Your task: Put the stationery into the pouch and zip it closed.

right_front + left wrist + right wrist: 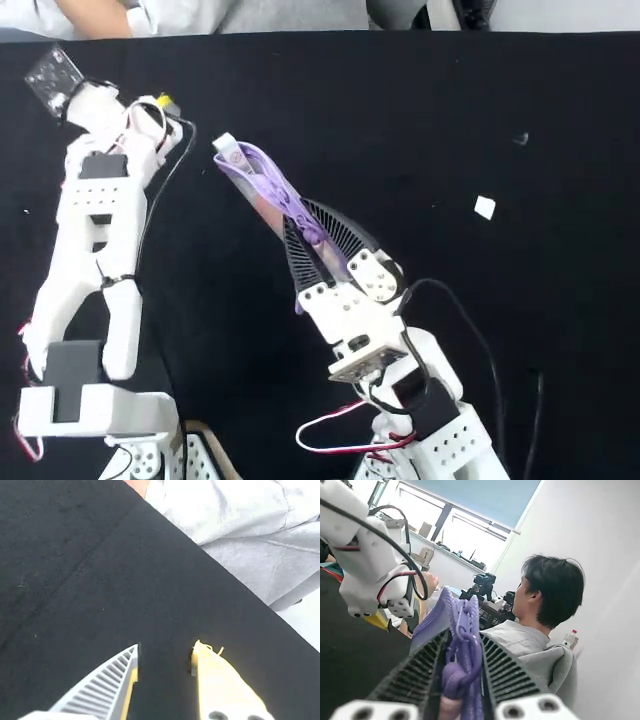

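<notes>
On the black table (420, 110), as seen in the high view, the right gripper (303, 222) stands near the middle with its ribbed fingers pressed together on one end of the purple pouch (262, 180). The pouch runs out from that grip toward the left gripper (166, 108), which sits near the far left corner, apart from the pouch's free end. A small white tab (224, 143) marks that free end; whether it is the zip pull cannot be told. A small white piece (485, 207) lies well apart to the right, possibly stationery, though this is not confirmed. In the left wrist view, the left gripper (165, 652) is spread, with nothing between its fingers and bare table beneath. In the right wrist view, the right gripper (462, 636) pinches the pouch (441, 614) squarely, and the material bunches and folds between the fingers. Assessment: the pouch is soft, light and limp. It is likely to sag and twist beyond the grip, so it gives little resistance to a pull on the zip. The present hold at one end suits bracing. A second hold is judged best at the free end or on the zip pull itself, which is small and easily missed.
</notes>
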`<action>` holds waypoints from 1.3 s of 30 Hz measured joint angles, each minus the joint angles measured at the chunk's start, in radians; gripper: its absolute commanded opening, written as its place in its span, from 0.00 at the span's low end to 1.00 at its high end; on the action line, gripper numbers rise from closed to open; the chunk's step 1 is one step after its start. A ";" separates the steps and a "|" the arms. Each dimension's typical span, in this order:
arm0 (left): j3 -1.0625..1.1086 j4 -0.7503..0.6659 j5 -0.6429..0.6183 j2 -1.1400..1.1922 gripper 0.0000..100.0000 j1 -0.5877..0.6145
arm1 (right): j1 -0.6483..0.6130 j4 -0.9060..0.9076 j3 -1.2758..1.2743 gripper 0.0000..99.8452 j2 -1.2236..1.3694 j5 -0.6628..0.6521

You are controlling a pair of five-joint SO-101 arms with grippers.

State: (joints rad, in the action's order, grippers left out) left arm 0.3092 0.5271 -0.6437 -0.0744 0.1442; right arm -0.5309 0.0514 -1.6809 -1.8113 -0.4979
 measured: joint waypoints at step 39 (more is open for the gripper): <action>-0.014 0.176 -0.071 -0.026 0.18 -0.302 | 0.000 0.132 0.017 0.09 -0.003 0.000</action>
State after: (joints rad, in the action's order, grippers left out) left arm 0.2954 0.7035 -0.7142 -0.1005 -0.1580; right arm -0.5309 0.1834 -1.6640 -1.8144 -0.4979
